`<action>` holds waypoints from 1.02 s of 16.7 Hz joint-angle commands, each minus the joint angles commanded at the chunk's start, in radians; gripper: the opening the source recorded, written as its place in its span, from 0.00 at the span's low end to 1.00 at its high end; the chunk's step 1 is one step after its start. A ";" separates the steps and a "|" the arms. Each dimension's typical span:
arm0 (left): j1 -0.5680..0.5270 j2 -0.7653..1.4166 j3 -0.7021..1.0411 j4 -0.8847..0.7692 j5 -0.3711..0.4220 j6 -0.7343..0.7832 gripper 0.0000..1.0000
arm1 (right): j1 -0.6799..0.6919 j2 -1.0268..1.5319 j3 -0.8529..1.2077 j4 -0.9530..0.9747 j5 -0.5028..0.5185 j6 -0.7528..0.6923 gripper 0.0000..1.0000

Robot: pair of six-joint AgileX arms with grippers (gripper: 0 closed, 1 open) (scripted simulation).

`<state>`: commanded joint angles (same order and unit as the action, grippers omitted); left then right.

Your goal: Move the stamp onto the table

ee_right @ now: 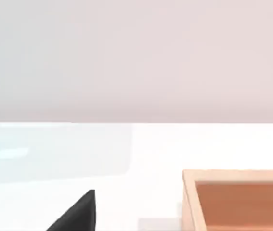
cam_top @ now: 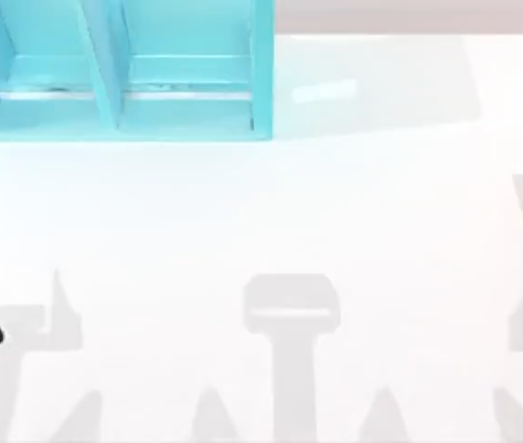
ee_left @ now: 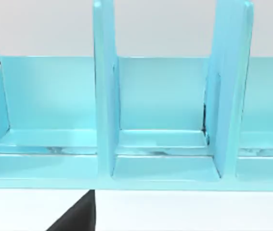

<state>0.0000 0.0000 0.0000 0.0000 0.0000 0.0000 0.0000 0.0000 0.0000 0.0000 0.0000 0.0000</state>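
- I cannot make out the stamp; as far as I can judge from a partial view, the tan wooden piece close in front of the right wrist camera is an open box. It seems to rest on the white worktop point(cam_top: 261, 212), well apart from the blue shelf point(cam_top: 113, 101).
- My left end effector point(ee_left: 76, 216) faces the shelf's open compartments. My right end effector point(ee_right: 76, 216) hangs just beside the wooden piece.
- I cannot tell whether either end effector is released or clenched, and nothing appears to be grasped.
- To do this step well, I would find the stamp first. Then I would centre an end effector over it, come straight down and close gently.
- The worktop is glossy and flat, so the box could slide if nudged sideways.
- A pale plain wall stands behind the worktop.
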 joint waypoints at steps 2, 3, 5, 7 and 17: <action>0.000 0.000 0.000 0.000 0.000 0.000 1.00 | 0.000 0.001 0.001 -0.001 0.000 0.000 1.00; 0.000 0.000 0.000 0.000 0.000 0.000 1.00 | -0.005 0.011 0.011 -0.011 0.000 -0.004 1.00; 0.000 0.000 0.000 0.000 0.000 0.000 1.00 | -0.027 0.064 0.063 -0.060 0.001 -0.025 1.00; 0.000 0.000 0.000 0.000 0.000 0.000 1.00 | -0.062 0.159 0.156 -0.143 0.002 -0.060 1.00; 0.000 0.000 0.000 0.000 0.000 0.000 1.00 | -0.326 1.082 0.849 -0.803 -0.002 -0.319 1.00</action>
<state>0.0000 0.0000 0.0000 0.0000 0.0000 0.0000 -0.3260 1.0823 0.8493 -0.8028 -0.0022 -0.3185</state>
